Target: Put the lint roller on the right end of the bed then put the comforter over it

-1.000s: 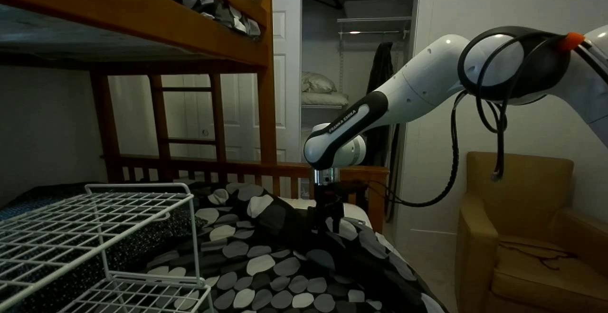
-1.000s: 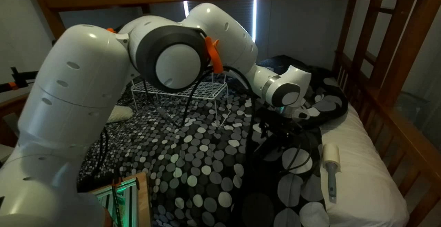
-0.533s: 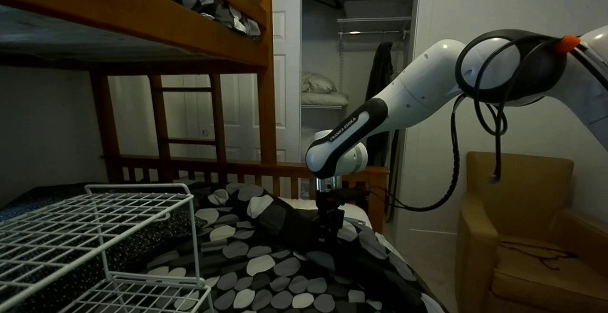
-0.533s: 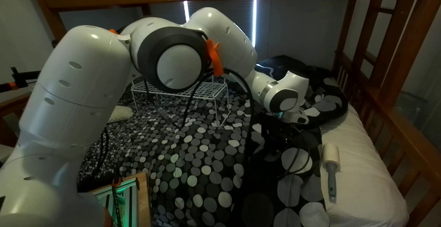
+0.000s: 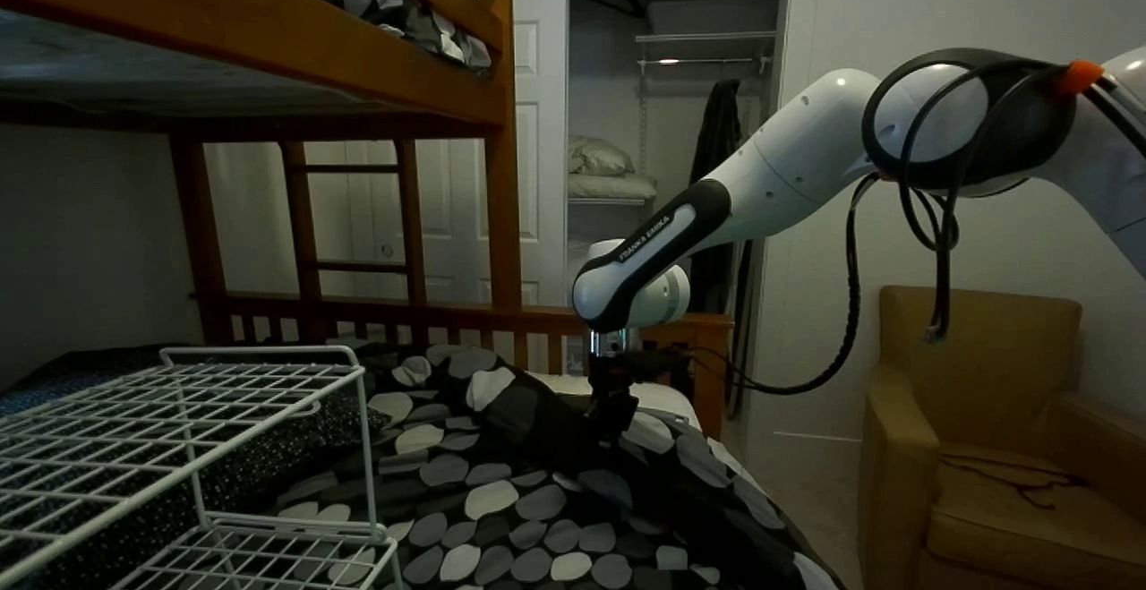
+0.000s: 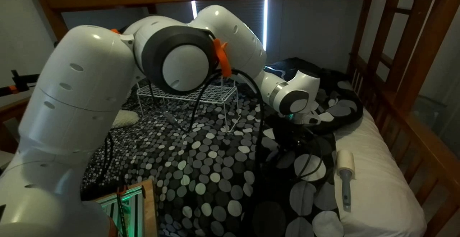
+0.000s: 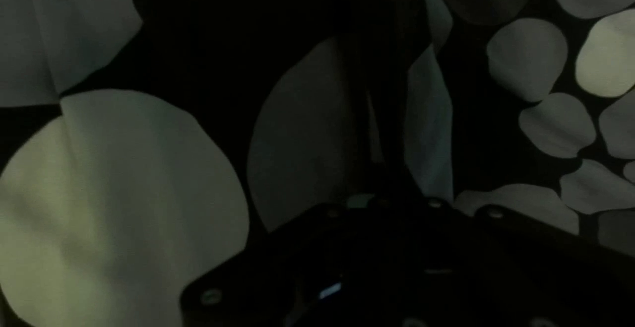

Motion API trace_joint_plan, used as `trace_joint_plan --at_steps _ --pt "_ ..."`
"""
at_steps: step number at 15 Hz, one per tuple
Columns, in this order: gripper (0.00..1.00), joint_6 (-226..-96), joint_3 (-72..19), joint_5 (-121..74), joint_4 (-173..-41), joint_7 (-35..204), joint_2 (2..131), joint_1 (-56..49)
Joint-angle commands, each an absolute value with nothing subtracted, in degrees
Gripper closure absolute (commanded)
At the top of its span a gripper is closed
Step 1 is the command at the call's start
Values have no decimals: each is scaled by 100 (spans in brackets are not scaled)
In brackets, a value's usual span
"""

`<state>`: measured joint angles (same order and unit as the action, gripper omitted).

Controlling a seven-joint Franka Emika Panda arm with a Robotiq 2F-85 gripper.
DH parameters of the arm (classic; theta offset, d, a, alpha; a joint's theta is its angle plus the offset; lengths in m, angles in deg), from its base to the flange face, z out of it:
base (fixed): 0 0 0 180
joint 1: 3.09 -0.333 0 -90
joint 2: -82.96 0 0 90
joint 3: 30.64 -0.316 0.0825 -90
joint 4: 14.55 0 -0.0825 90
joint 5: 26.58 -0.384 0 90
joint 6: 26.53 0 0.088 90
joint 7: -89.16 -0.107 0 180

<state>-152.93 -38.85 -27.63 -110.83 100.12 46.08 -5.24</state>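
The jaws are drawn together on a raised fold of the comforter [image 5: 542, 500]; the wrist view is so dim that their tips hardly show. Around them the black cloth lies rumpled, its grey and white spots large on one side of the fold and smaller on the other. The white arm [image 5: 788, 160] reaches down to it, hung with black cables [image 5: 943, 286]. Just beside the comforter's edge, the grey-handled lint roller [image 6: 345, 174] lies on a bare strip of white mattress [image 6: 381, 194], near the slatted rail [image 6: 420, 136]. A white wire rack [image 5: 260, 351] stands on the bed [image 5: 269, 30] in both exterior views. The bed is a brown wooden bunk, with spotted bedding [image 5: 385, 4] on its upper level and a ladder [image 5: 412, 214]. Farther out, in an exterior view, a closet [image 5: 609, 80] stands open, with pale pillows [image 5: 609, 185] stacked inside and a dark garment [image 5: 714, 129] hanging; a tan armchair [image 5: 994, 348] sits in front of a pale wall [image 5: 895, 8]. In an exterior view, two bright strips of light [image 6: 266, 21] edge a darkened blind [image 6: 251, 10].
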Motion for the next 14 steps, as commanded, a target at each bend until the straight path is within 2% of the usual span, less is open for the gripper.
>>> trace_joint_plan --at_steps 1,9,12,14 --pt "99 -15455 -3780 -2635 -11446 10122 5078 -563" --pt "99 -15710 -3288 -1793 -11725 10111 6008 -464" --pt "99 -16039 -3141 -1772 -11743 10116 6156 -308" --pt "96 -15823 -3181 -1853 -11435 10093 5928 -347"
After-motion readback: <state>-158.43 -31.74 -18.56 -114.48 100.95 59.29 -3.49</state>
